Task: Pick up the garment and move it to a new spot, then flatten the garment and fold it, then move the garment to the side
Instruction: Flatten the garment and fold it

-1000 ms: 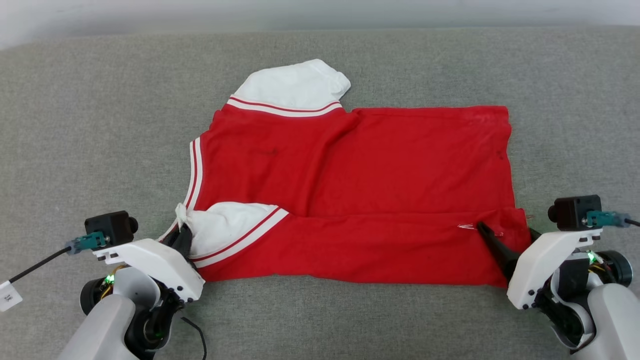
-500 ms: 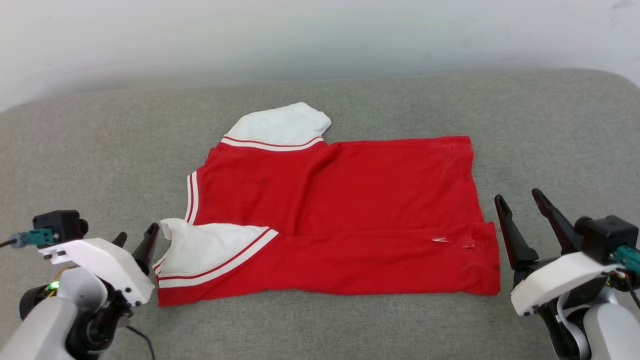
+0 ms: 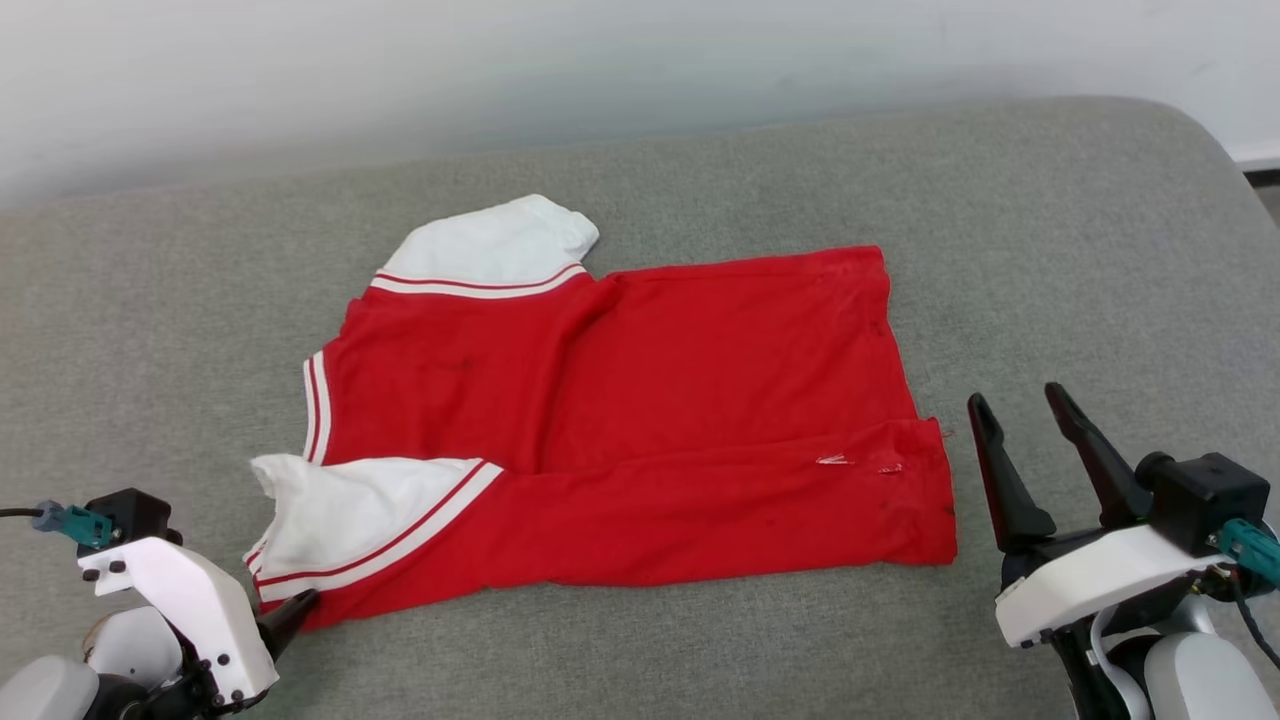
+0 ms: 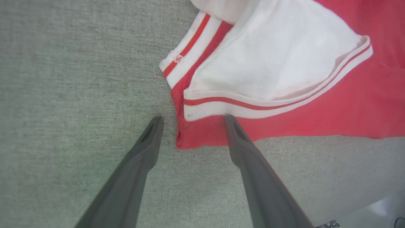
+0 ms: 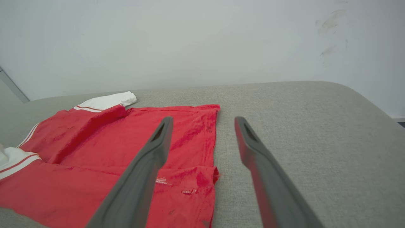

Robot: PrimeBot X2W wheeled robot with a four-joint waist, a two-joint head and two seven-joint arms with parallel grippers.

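The red garment (image 3: 650, 400) lies flat on the grey cushion, its near long edge folded up over the body. One white sleeve (image 3: 490, 240) sticks out at the far left and another white sleeve (image 3: 340, 510) lies on the near left corner. No lettering shows. In the left wrist view my left gripper (image 4: 191, 120) is open, its fingers straddling the garment's red near-left corner (image 4: 196, 136) without holding it. My right gripper (image 3: 1015, 415) is open, just right of the garment's hem (image 3: 920, 470) and apart from it; the right wrist view shows the garment (image 5: 126, 148) beyond its left finger.
The grey cushioned surface (image 3: 1080, 250) stretches around the garment, with a rounded edge at the far right and a pale wall (image 3: 600, 60) behind. Bare cushion lies to the garment's right and left.
The left gripper opened, and the right gripper, already open, rose from the garment's near edge. The head camera lifted and turned, shifting the whole picture. The left gripper now sits at the near-left corner.
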